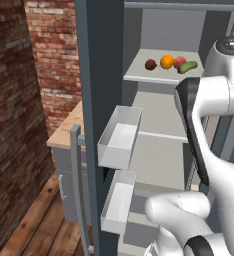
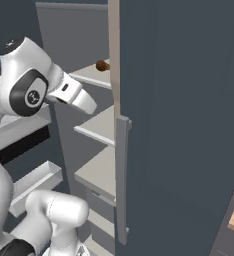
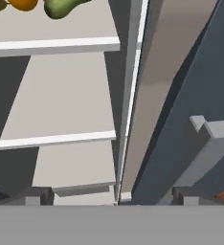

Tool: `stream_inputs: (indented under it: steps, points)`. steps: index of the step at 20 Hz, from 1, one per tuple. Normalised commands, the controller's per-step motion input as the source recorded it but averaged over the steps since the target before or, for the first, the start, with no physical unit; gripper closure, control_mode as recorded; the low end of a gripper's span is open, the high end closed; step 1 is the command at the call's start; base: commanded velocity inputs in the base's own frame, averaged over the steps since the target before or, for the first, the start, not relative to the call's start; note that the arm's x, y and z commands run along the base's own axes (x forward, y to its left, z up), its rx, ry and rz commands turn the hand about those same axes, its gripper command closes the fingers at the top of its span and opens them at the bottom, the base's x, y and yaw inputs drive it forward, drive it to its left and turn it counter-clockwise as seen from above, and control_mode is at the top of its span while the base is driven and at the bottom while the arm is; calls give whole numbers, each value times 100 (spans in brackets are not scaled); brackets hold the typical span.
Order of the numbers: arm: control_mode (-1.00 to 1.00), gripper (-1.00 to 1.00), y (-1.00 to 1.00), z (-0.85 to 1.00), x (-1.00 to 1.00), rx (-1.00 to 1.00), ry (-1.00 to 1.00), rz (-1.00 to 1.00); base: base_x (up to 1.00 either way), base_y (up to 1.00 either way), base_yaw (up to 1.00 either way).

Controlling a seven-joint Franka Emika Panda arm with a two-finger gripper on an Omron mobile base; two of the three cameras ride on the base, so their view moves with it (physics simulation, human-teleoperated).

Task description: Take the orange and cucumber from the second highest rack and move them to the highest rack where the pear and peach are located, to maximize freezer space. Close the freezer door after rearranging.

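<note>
The orange [image 1: 167, 61] and cucumber [image 1: 187, 67] are seen lying on the top rack [image 1: 139, 76] beside the other fruit, the end effector [image 3: 111, 198] is held spread wide and empty, and the right door [image 2: 179, 125] could be clipped if the arm is swung carelessly.

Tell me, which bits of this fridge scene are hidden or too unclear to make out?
- Reddish fruit, left base view: tucked behind the round orange and long green cucumber; too small to identify.
- Right end of the pale top shelf, left base view: covered by the white robot arm.
- Orange and green fruit, hand view: cut off by the top edge.
</note>
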Motion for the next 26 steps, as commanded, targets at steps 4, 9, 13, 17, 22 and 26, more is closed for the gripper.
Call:
stream_inputs:
  steps: [4, 9, 13, 17, 22, 26]
  points:
    - [-100, -100, 0, -11, -82, 0, -6, 0, 0, 0, 0]
    - [100, -100, 0, -3, -17, 0, -1, 0, -70, 5, 0]
    - [100, -100, 0, 0, 0, 0, 0, 0, -83, 42, -8]
    - [100, -100, 0, 0, 0, 0, 0, 0, -78, 62, -13]
    - [100, -100, 0, 0, 0, 0, 0, 0, -71, 70, -13]
    - [100, -100, 0, 0, 0, 0, 0, 0, -40, 89, -9]
